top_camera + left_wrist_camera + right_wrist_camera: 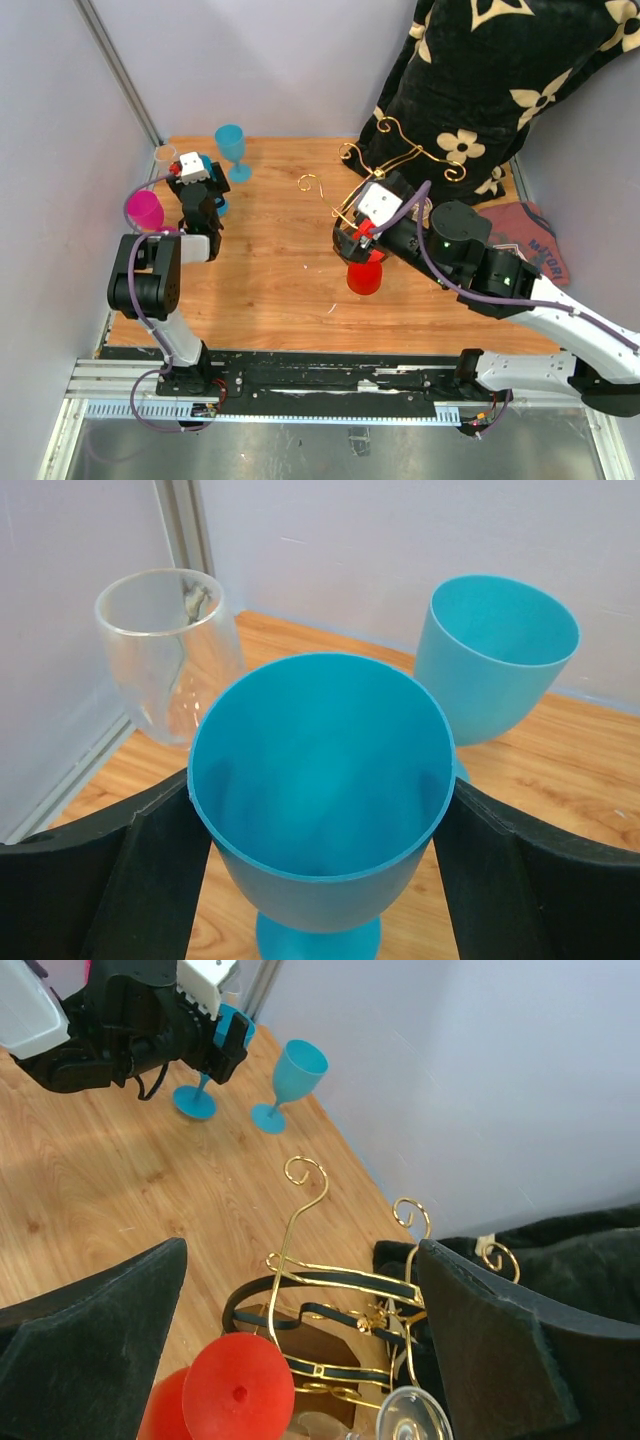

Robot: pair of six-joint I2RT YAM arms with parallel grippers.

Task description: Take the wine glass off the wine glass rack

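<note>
The gold wire wine glass rack [404, 153] stands at the back right; in the right wrist view [340, 1277] its dark brown base shows below the scroll arms. A red wine glass [238, 1390] hangs upside down on it, foot toward the camera, also seen from above [365, 277]. A clear glass foot [413, 1416] hangs beside it. My right gripper [300, 1250] is open wide, above the red glass and the rack [352, 235]. My left gripper [322, 785] is opening around the bowl of a blue wine glass [320, 780], its foot on the table [197, 195].
A second blue glass [497, 650] and a clear glass [170, 650] stand just beyond the left gripper, a pink glass [145, 210] to its left. A black flowered cloth [480, 70] hangs behind the rack, and a red cloth [535, 245] lies at the right. Walls close in on three sides.
</note>
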